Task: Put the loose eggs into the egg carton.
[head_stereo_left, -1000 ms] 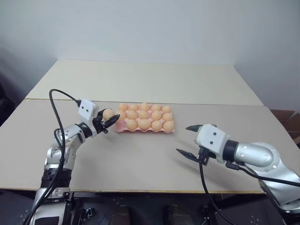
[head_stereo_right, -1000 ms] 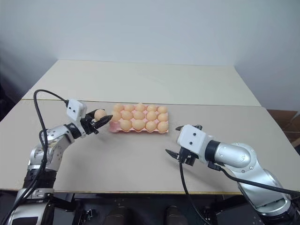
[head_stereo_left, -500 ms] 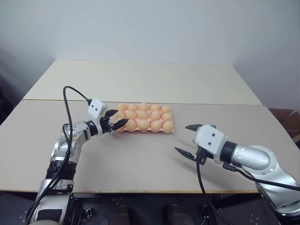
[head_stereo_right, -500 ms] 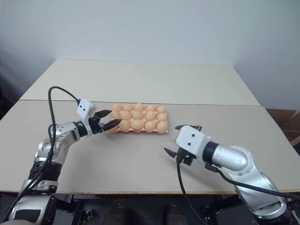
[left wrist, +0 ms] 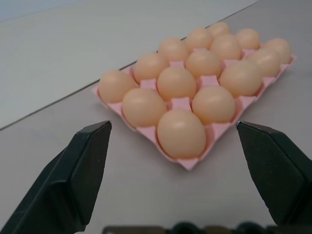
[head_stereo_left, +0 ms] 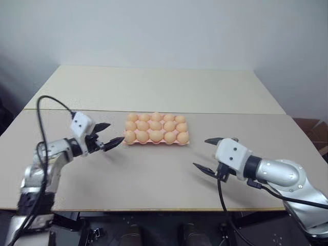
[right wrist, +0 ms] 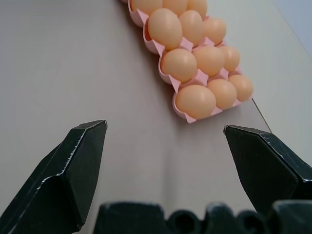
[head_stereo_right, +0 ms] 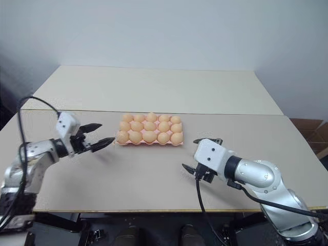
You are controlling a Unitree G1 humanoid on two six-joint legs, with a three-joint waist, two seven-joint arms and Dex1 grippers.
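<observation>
We see the left pincer point(head_stereo_left: 111, 138) pulled back from the egg carton point(head_stereo_left: 156, 140); a second ago it was clamped on an egg at the carton's left end, now its fingers are spread wide with nothing between them, and it hangs just off that left end above the counter point(head_stereo_left: 154, 174). That egg point(head_stereo_left: 130, 136) now sits in the near-left corner cell, so all three rows of five are full and no egg lies loose on the counter. The right pincer point(head_stereo_left: 211, 156) has not shifted: fingers spread apart, empty, hovering over the near right part of the counter, well apart from the carton. Carton position unchanged, mid-counter just in front of the seam between the two counter panels. Hard to make out: the far-row eggs are partly hidden behind the nearer ones in the head views, and in the left wrist view the carton's far corner is soft. In the right wrist view the carton's far end is cut off by the frame edge. Materials: the carton is pale pink moulded pulp with cupped cells and a thin lip; the eggs are smooth, matte, pale orange-tan ovals; the counter is flat matte beige; the pincer fingers are black, wedge-shaped, tapering to points.
</observation>
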